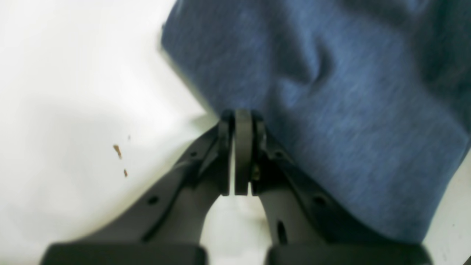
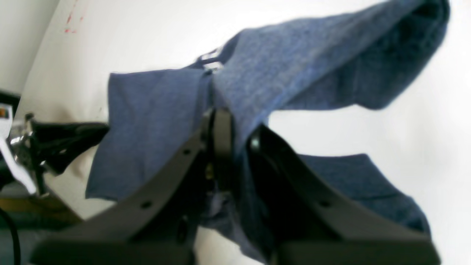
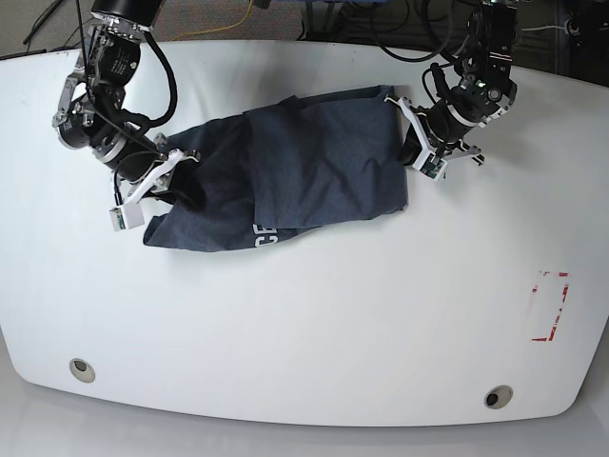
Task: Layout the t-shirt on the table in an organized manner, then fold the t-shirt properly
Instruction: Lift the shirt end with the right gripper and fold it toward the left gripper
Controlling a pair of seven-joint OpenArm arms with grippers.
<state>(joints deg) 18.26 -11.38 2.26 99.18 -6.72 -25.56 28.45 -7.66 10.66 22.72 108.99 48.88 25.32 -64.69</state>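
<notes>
The dark blue-grey t-shirt (image 3: 304, 171) lies crumpled across the back middle of the white table (image 3: 304, 333), with part folded over itself and white letters (image 3: 265, 235) showing at its front edge. My right gripper (image 3: 176, 162), at the shirt's left end, is shut on the t-shirt (image 2: 154, 125): cloth runs between the right gripper's (image 2: 235, 121) fingers and lifts off the table (image 2: 368, 129). My left gripper (image 3: 411, 143) is at the shirt's right edge. In the left wrist view the left gripper (image 1: 243, 114) is shut, its tips against the shirt's (image 1: 331, 110) edge with no cloth seen between them.
A red tape outline (image 3: 550, 305) marks the table's right side. Two round grommet holes (image 3: 82, 369) (image 3: 493, 396) sit near the front edge. Cables (image 3: 400, 38) run behind the table's back edge. Small brown specks (image 1: 117, 151) dot the tabletop (image 1: 73, 73).
</notes>
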